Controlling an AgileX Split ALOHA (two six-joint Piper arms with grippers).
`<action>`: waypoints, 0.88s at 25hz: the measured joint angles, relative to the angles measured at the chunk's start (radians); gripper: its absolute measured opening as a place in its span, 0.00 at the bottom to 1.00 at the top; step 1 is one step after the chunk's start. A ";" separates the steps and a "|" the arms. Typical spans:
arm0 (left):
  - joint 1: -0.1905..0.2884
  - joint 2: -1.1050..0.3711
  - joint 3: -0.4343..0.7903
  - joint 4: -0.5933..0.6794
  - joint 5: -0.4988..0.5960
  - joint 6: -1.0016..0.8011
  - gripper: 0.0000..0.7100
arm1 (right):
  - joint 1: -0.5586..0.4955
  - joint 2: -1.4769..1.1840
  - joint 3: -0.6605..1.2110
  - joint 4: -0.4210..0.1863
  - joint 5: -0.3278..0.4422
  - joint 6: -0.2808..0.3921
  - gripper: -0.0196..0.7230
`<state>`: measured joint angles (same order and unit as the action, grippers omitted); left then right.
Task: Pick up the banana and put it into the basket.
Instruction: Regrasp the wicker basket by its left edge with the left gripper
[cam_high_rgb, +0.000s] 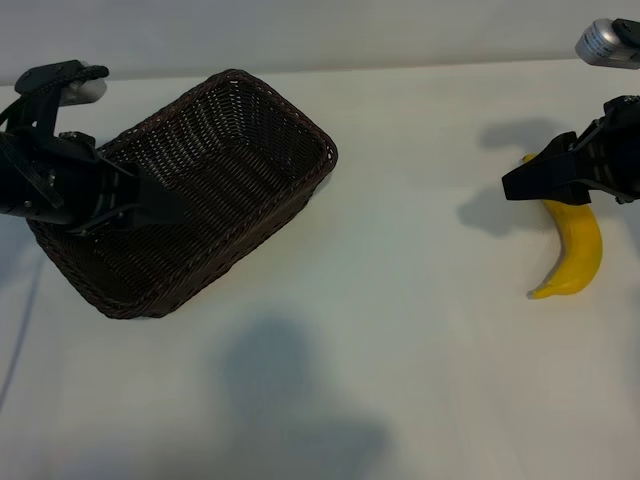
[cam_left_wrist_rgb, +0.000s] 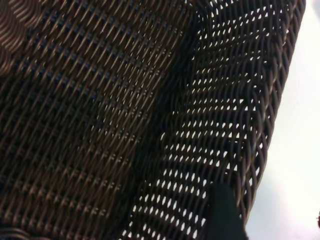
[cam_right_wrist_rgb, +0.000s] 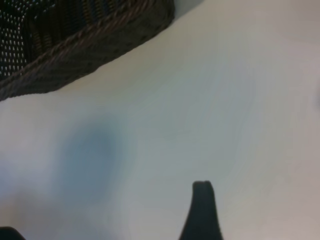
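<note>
At the right edge of the surface (cam_high_rgb: 400, 330), well apart from everything else: the banana (cam_high_rgb: 578, 250), lying flat, curved, bright yellow, pointed tip toward the near side, upper end hidden under the right claw (cam_high_rgb: 515, 185). Right claw poised above that far end, spread wide, grasping nothing; in the right wrist view part of the basket at upper left and two dark fingertips (cam_right_wrist_rgb: 202, 210) over bare white, no fruit between. Over on the left, the basket (cam_high_rgb: 290, 115), dark brown wicker, set at a slant, hollow and holding no fruit. Left claw (cam_high_rgb: 165, 205) hanging over the basket's left part, partly spread, gripping nothing visible; in the left wrist view just weave close up and one dark fingertip (cam_left_wrist_rgb: 222, 215) near the wall. Task not yet begun: fruit on the surface, not lifted. On handling, as a judgement: light enough for one claw, firm along its length but soft-skinned, so prone to bruising under a hard squeeze; smooth peel likely to slip or roll if pinched near a tapering end. Best taken across the thick middle of the curve, fingers straddling the narrow width, pressed only until snug. Risk of swinging and tilting if caught off-centre, and of snagging on the wicker rim unless carried well above it.
</note>
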<state>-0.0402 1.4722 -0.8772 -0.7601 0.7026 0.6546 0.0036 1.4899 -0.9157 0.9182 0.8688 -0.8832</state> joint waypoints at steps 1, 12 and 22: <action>0.000 0.000 0.000 0.001 0.009 -0.024 0.68 | 0.000 0.000 0.000 0.000 0.000 0.000 0.81; 0.000 -0.088 -0.031 0.232 0.049 -0.487 0.68 | 0.000 0.000 0.000 0.000 0.000 0.000 0.81; 0.000 -0.091 -0.043 0.630 0.083 -0.941 0.68 | 0.000 0.000 0.000 0.000 -0.001 0.000 0.81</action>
<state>-0.0402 1.3812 -0.9202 -0.1305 0.7860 -0.2867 0.0036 1.4899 -0.9157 0.9182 0.8680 -0.8832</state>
